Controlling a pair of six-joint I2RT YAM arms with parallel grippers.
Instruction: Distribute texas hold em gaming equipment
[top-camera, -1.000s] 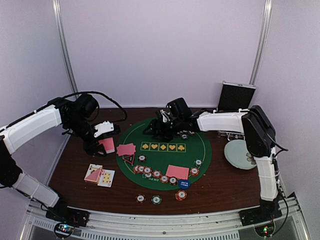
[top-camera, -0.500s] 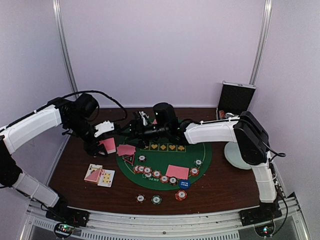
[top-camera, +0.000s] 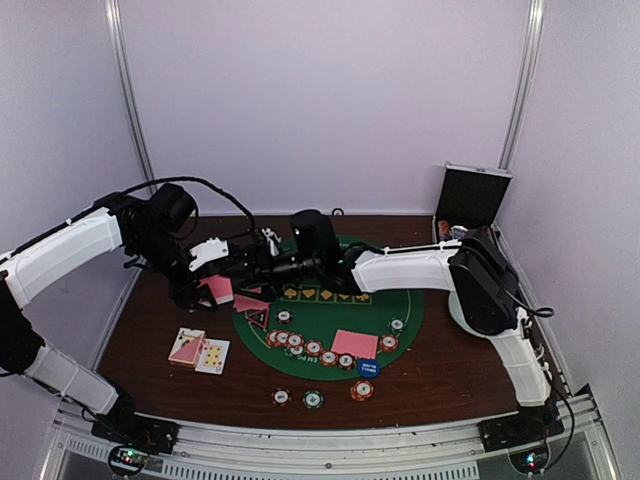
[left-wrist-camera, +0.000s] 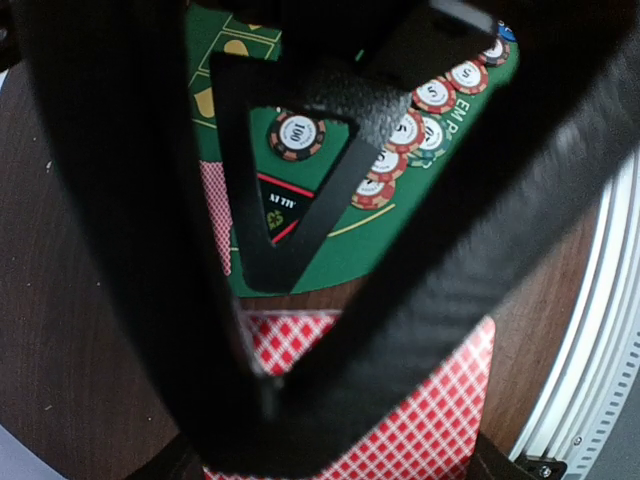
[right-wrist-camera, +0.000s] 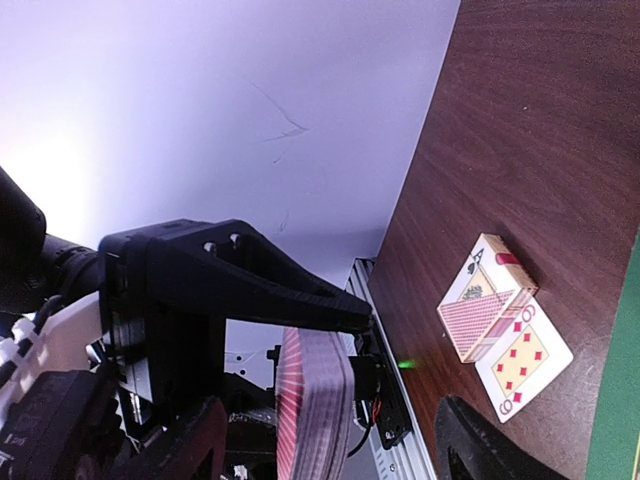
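Green felt mat is our reference on the brown wooden table.

Left gripper: just off the mat's left edge, clamped on a deck of red-backed cards. From the right wrist camera we see the deck edge-on under the left gripper's black finger.

Right gripper: arm stretches across the mat's far-left edge and ends right beside the left gripper. Jaws are wide, and the deck lines up between its fingers. We can't tell whether they touch it.

On the mat:
- face-down cards at the left edge
- one more red-backed card toward the near rim
- arc of striped poker chips along the near-left rim
- two more chips at the near-right
- blue dealer disc on the near edge

Off the mat:
- three loose chips on the wood in front of it
- printed card box to its left, with a face-up card beside it
- black-and-silver case standing open beyond the far-right edge
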